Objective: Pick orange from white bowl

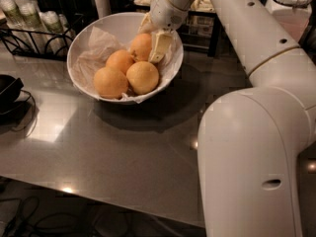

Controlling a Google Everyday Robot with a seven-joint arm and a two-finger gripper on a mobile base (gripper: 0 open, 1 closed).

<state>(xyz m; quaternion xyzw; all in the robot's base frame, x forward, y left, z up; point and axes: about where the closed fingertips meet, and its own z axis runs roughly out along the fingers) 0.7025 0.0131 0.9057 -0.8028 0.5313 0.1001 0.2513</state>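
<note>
The white bowl with a crumpled paper liner stands at the back middle of the grey table. It holds several oranges. My gripper reaches down into the bowl from the back right and sits against the rear right orange, on its right side. The other oranges lie in front: one at the left front, one at the right front, one behind them.
A black wire rack with jars stands at the back left. A black object with a cable lies at the left edge. A glass jar is at the back right. My arm's large white body fills the right front.
</note>
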